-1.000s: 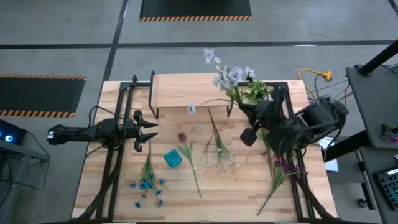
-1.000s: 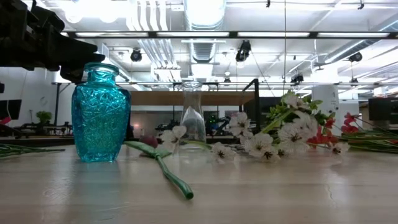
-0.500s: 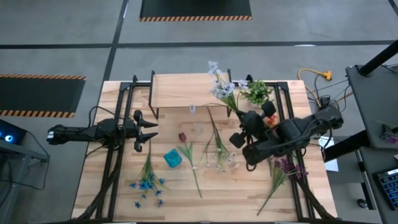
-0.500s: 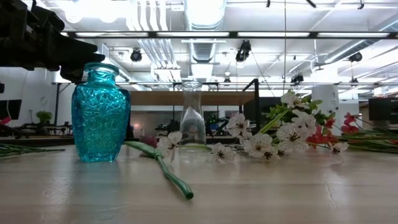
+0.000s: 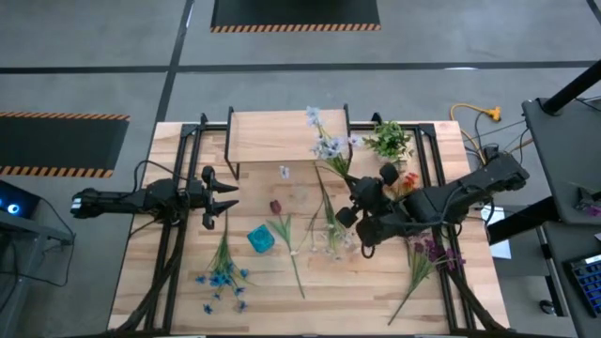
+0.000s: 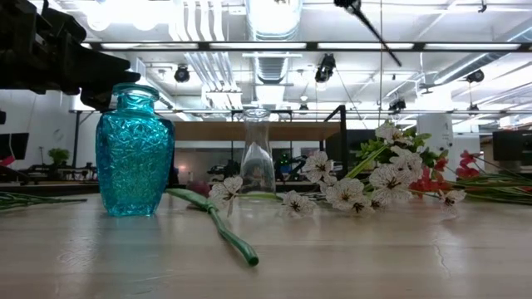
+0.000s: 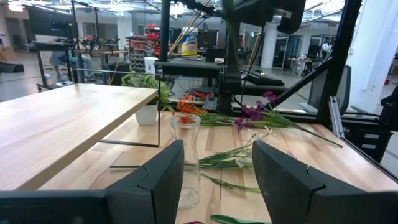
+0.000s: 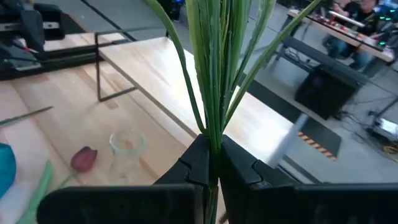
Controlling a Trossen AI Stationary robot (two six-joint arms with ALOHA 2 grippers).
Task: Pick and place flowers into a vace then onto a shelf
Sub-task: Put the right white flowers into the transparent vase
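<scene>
My right gripper (image 5: 350,194) is shut on a bunch of flowers (image 5: 327,146) with pale blue and white blooms, held above the table's middle, right of a clear glass vase (image 5: 299,195). The blooms are over the right end of the shelf (image 5: 272,134). The vase also shows in the right wrist view (image 8: 126,144) and the left wrist view (image 7: 185,158). A blue glass vase (image 5: 261,239) stands nearer the front. My left gripper (image 5: 230,195) is open and empty at the table's left, its fingers pointing toward the clear vase. My right gripper pinches several green stems (image 8: 212,140) of the bunch together between its two fingers (image 8: 239,168). The stems run on past the fingertips toward the shelf, and the leaves fan out. The bunch is lifted clear of the table.
Loose flowers lie on the table: blue ones (image 5: 223,277) at the front left, white ones (image 5: 329,230) in the middle, purple ones (image 5: 427,253) at the right, orange ones (image 5: 406,181). A red rosebud (image 5: 276,206) lies near the clear vase. A potted plant (image 5: 387,139) stands right of the shelf.
My right gripper has gone toward the table's left edge and a little toward the near edge, carrying the flower bunch. The blooms have moved from the shelf's far right corner to over its right end, and the arm has stretched out lower over the table.
</scene>
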